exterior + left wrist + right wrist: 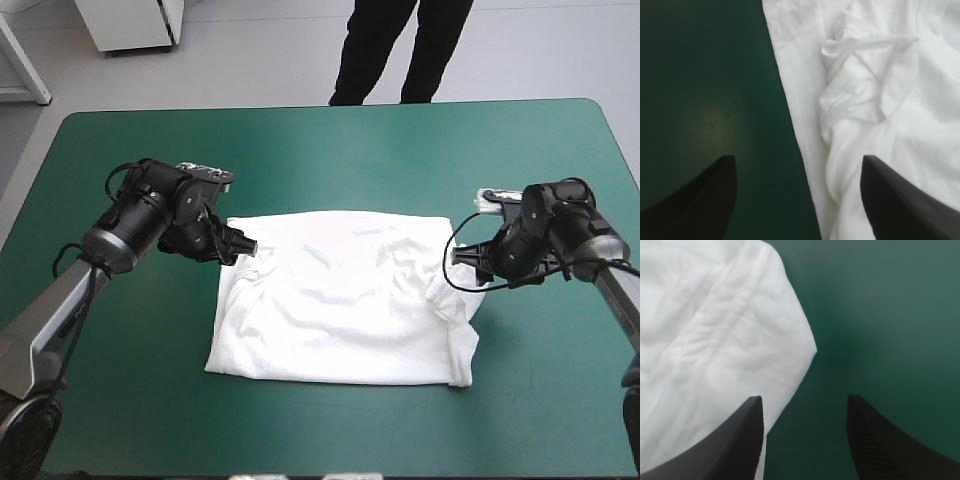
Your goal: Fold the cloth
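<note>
White soft knit T-shirt [340,305] is being borne mid-table by the teal-green cover [330,150] as a wrinkled rectangle, long axis left to right, parallel to the far edge. Its left edge near the far corner, stitched and bunched there, is being straddled by the left gripper [797,157], jaws wide apart, nothing gripped. Its right edge is being straddled by the right gripper [804,397], likewise spread and empty.

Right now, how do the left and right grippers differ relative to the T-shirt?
Left gripper straddles the T-shirt's left edge, right gripper its right edge. Cloth ahead of the left gripper is bunched; ahead of the right gripper it lies smoother. Both open, holding nothing.
</note>
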Controlling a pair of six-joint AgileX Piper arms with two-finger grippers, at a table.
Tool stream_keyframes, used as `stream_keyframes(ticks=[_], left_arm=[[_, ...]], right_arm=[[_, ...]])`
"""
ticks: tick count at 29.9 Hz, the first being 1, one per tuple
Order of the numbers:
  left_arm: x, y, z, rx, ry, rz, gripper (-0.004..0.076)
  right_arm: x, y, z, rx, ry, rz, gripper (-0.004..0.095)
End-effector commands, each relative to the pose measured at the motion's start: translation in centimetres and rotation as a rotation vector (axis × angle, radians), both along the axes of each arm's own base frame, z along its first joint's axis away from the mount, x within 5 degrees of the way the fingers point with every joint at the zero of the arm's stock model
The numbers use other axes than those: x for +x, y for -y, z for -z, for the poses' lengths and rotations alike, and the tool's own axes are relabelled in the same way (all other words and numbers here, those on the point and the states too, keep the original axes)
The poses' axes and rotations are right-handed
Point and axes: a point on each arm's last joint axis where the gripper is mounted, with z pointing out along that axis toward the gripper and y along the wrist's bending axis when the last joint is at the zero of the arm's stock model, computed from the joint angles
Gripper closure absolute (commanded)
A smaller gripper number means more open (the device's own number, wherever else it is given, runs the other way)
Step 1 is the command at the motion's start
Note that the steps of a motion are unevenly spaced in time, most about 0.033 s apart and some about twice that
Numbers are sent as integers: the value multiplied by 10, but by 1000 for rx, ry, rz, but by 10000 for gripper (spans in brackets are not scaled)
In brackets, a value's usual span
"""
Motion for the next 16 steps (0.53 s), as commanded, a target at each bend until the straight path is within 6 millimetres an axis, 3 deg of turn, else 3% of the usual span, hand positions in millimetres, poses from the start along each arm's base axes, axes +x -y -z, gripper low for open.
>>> stream_keyframes(ticks=[1,11,16], left_arm=[[-6,-3,-21,-35,73,-9,218],[-6,-3,-21,-35,73,-9,218],[-6,-3,-21,-36,71,-9,218]], right_arm=[[12,0,-2,10,52,-6,426],[41,-3,14,2,49,-20,426],[47,-4,32,-6,-11,-22,426]])
